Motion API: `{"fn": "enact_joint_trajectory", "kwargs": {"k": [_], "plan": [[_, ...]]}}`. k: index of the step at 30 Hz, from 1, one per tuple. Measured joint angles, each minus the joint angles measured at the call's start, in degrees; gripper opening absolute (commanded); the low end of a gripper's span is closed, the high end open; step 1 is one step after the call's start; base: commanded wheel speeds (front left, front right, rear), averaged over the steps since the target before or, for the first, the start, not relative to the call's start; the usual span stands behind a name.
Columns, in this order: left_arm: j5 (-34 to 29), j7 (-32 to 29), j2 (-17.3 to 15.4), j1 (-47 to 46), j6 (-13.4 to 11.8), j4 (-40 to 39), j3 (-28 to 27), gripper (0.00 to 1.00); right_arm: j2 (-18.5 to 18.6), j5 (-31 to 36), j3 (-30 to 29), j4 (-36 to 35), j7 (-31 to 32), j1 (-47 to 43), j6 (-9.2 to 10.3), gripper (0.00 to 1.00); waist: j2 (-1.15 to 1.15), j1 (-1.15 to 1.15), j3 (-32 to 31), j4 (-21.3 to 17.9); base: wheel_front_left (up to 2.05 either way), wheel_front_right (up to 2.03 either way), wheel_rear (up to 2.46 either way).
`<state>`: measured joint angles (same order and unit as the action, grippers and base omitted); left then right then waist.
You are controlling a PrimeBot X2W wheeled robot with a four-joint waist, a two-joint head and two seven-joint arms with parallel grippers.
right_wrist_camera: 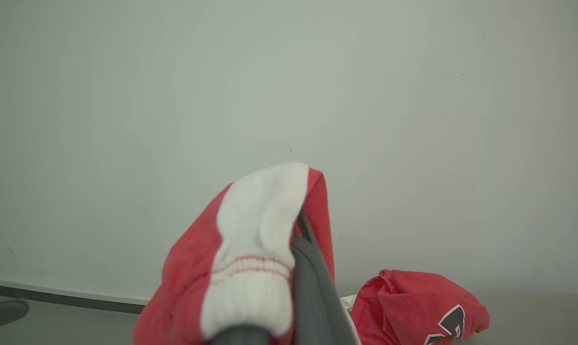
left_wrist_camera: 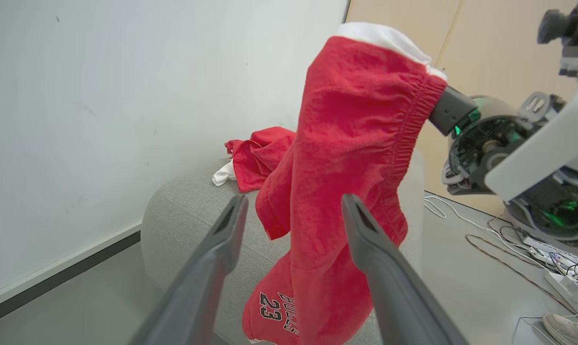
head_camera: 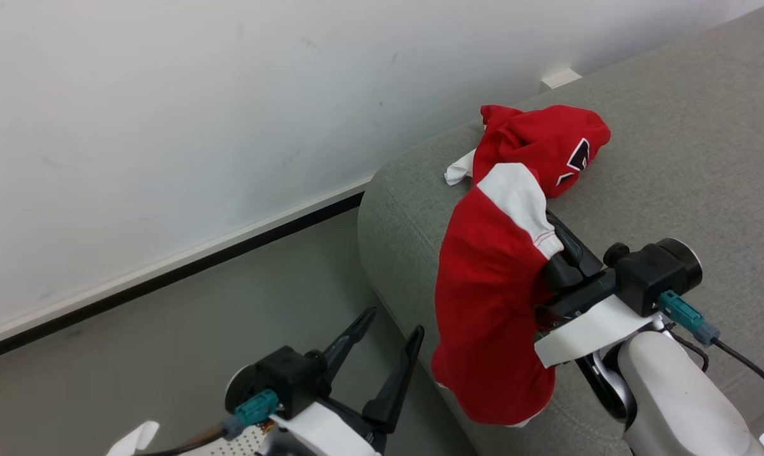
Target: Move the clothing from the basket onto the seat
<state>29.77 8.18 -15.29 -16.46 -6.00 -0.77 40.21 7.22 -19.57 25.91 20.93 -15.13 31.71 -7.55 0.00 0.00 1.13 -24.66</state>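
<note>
**A:** Black fingers at seven o'clock: how does the left gripper stand?

**B:** Spread wide, holding nothing, above the floor beside the seat.

**A:** And the clothing?

**B:** One red garment, white-cuffed, hangs at centre before the seat's rounded edge, clamped in the right gripper at four o'clock. A second garment lies crumpled on the seat at one o'clock.

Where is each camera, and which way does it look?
Head view: on the head, looking down at the seat; both pincers show, left pincer open, right pincer holding the hanging garment.
Left wrist view: along its own fingers toward that garment and the right arm.
Right wrist view: toward the wall, white cuff over its finger.
All share the crumpled garment.
</note>
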Motion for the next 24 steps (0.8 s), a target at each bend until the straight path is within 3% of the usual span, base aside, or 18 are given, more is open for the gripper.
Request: {"fn": "enact_joint_trajectory", "kwargs": {"k": [6, 13, 17, 24], "plan": [[-0.5, -0.4, -0.2, -2.0, 0.3, -0.5, 0.2, 1.0, 0.2, -0.2, -2.4, -0.6, 0.0, 0.3, -0.01, 0.0, 0.0, 0.0, 2.6, 0.6, 0.0, 0.0, 0.0], [-2.6, -2.6, -0.6, -9.8, 2.3, -2.1, 0.5, 1.0, 1.2, -1.6, -8.6, -2.3, 0.0, 7.3, 0.0, 0.0, 0.0, 0.01, 10.7, 3.0, 0.0, 0.0, 0.0], [-3.6, -3.0, -0.4, -14.2, 3.8, -2.1, 0.6, 1.0, 4.5, -1.5, -11.3, -1.5, 0.2, 14.1, 0.0, 0.0, 0.0, 0.01, 16.2, 5.0, 0.0, 0.0, 0.0], [-4.2, -2.4, 0.3, -19.4, 5.1, -1.2, 0.3, 1.0, 14.2, -0.8, -19.7, 0.0, 5.1, 30.8, -0.01, 0.0, 0.0, 0.02, 24.9, 9.5, 0.0, 0.0, 0.0]]}}
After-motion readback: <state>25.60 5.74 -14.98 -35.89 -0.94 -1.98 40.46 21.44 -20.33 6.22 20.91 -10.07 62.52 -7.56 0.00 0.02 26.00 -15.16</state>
